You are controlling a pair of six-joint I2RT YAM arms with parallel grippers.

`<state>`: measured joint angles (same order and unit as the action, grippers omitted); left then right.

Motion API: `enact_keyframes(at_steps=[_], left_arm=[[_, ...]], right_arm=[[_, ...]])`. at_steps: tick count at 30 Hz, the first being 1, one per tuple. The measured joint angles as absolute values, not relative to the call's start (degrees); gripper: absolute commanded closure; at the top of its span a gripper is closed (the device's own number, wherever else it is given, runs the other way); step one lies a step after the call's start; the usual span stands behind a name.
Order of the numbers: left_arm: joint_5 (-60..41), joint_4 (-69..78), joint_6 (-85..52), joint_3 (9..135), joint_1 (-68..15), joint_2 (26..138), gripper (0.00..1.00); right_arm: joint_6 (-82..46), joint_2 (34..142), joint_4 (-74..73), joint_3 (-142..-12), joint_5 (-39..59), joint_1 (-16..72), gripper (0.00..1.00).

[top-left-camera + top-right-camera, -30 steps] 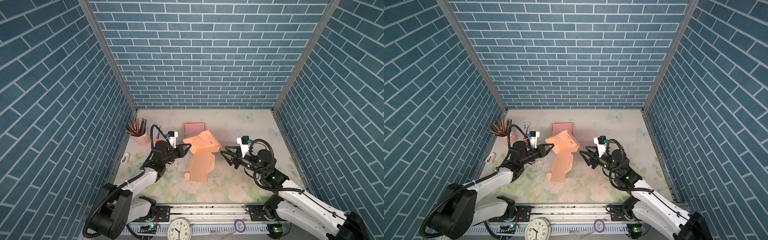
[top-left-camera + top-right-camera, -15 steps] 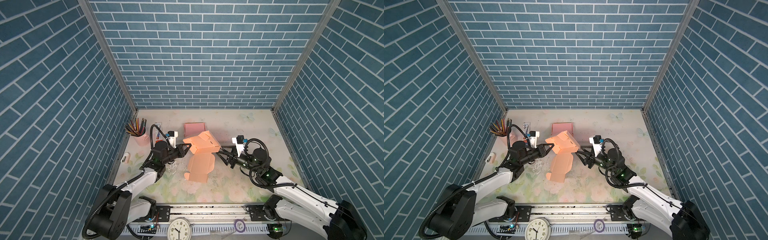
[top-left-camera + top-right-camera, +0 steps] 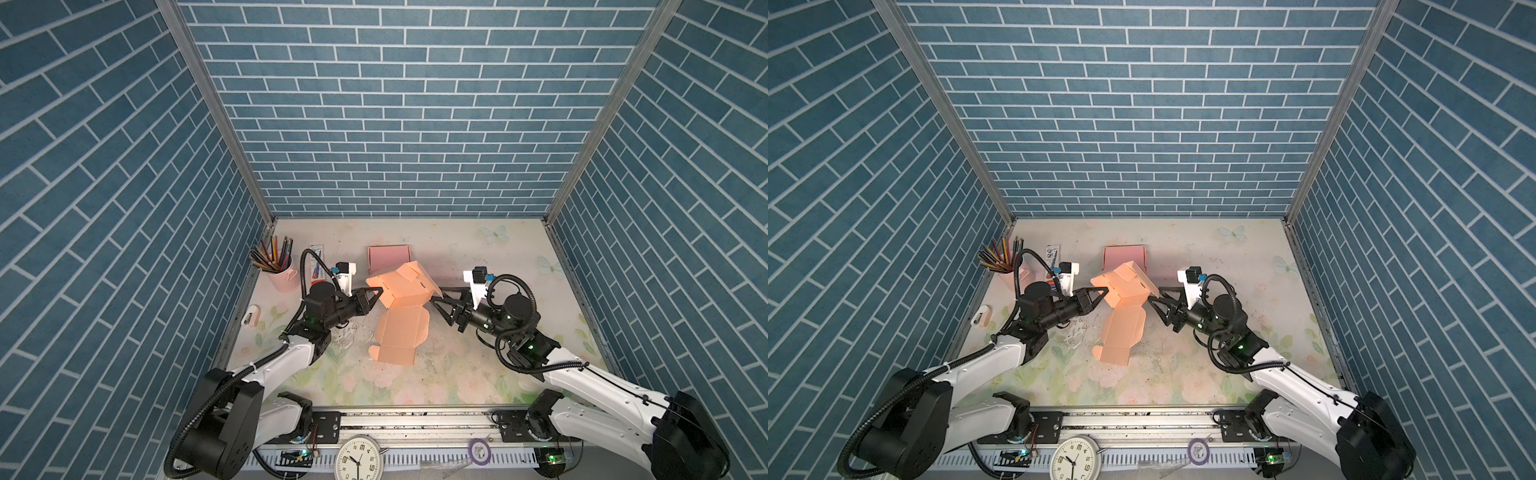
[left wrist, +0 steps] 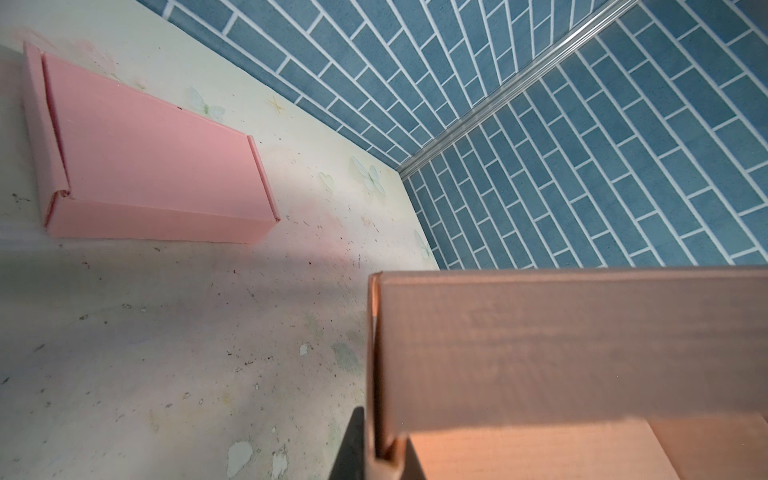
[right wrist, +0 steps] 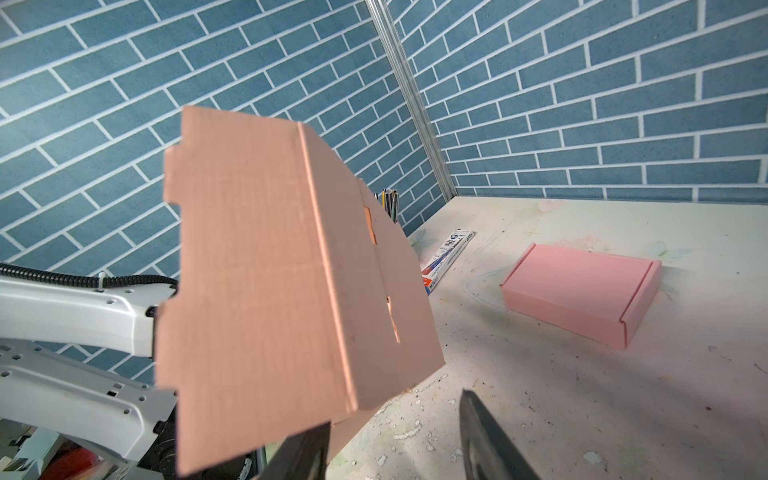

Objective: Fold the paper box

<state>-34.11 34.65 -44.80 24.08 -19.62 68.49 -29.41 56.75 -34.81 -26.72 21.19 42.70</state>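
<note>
Closer now than before, the right claw [image 3: 435, 302] has reached the raised right edge of the paper box [image 3: 405, 291], centre of both top views; its jaws are released. The left claw [image 3: 374, 294] is clenched on the box's left edge; 1 panel lies on the desk [image 3: 478, 249]. Step: second grip. Next, I judge, pinch that edge, fold inward.

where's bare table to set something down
Free: the back right of the table, between pink box and right wall; also the front strip between orange paper box and rail. Crowded: back left by pencil cup, and the centre.
</note>
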Motion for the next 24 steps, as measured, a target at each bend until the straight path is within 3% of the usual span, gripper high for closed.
enact_keyframes(at_steps=[24], left_arm=[[-34.44, 35.88, -45.34, 22.48, -19.68, 68.49, 0.89]], right_arm=[[-32.64, 62.26, -35.59, -28.58, 19.53, 43.46, 0.53]])
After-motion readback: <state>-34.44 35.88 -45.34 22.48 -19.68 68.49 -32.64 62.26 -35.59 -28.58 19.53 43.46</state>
